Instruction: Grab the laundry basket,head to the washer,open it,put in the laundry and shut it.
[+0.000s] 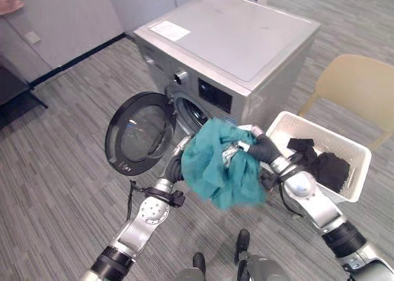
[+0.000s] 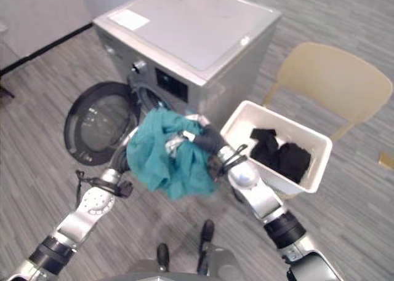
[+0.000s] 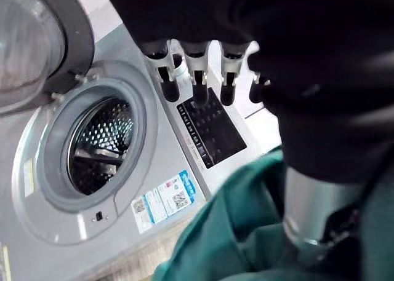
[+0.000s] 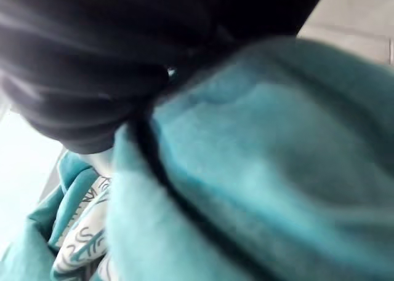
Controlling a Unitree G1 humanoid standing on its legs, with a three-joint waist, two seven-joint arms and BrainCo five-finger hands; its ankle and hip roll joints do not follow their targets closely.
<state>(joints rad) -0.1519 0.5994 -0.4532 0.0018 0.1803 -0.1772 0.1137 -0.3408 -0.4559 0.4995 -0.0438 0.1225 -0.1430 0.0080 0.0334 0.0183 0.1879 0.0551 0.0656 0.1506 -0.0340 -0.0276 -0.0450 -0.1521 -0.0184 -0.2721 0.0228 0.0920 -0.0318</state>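
Your right hand (image 1: 261,147) has its fingers clamped in the teal garment (image 1: 221,167), bunched just before the washer (image 1: 246,53) drum opening (image 3: 101,146). Left hand (image 3: 197,78) fingers hang apart, drum beyond their tips. Cloth looks light, limp, drapey: gather trailing folds before feeding.

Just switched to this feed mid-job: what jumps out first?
A bunched teal cloth garment hangs in front of the silver front-loading washer, held up by the right hand with the left hand beside it. The washer's round dark-rimmed glass door stands swung open to the robot's left, showing the steel drum. A white plastic laundry basket with black clothes sits on a chair to the right.
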